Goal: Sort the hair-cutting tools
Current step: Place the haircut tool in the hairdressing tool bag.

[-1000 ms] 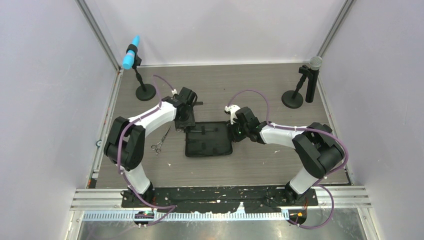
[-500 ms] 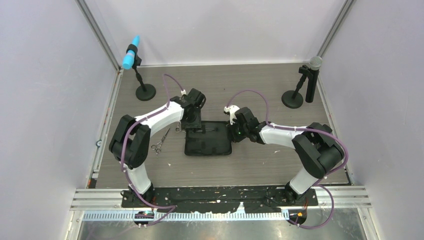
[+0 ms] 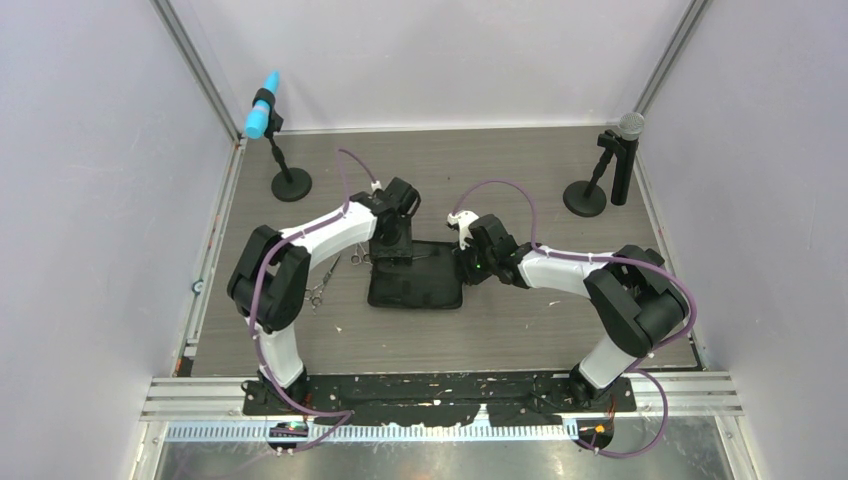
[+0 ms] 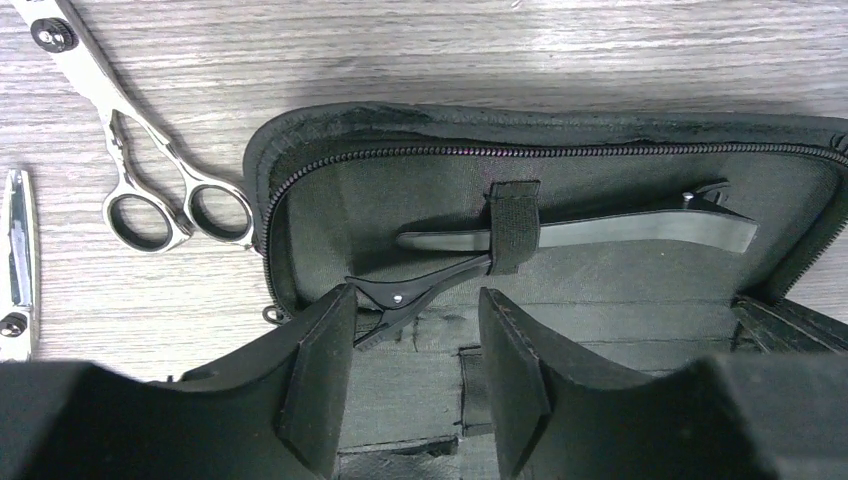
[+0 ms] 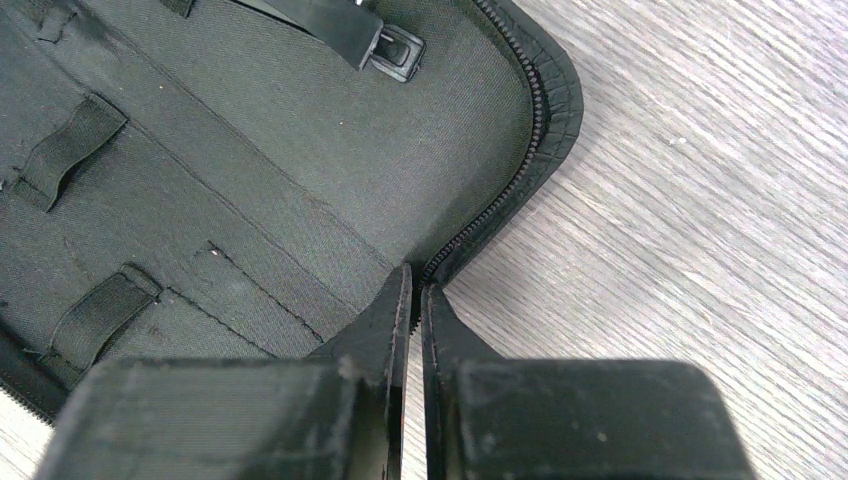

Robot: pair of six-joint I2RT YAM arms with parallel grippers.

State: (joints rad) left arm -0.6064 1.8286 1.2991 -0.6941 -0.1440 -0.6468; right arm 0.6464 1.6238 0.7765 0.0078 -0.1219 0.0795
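Left end effector open | clip between fingertips | right end effector closed at case rim

The left wrist view's edge cuts off one scissors.

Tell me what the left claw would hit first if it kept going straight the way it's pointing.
Most likely the black clip strapped inside the open case: its near end lies right ahead of the left claw, though depth is unclear.

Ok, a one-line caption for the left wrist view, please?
Left pincer open over the unzipped zip case, a black clip under its strap, silver scissors on the table beside it.
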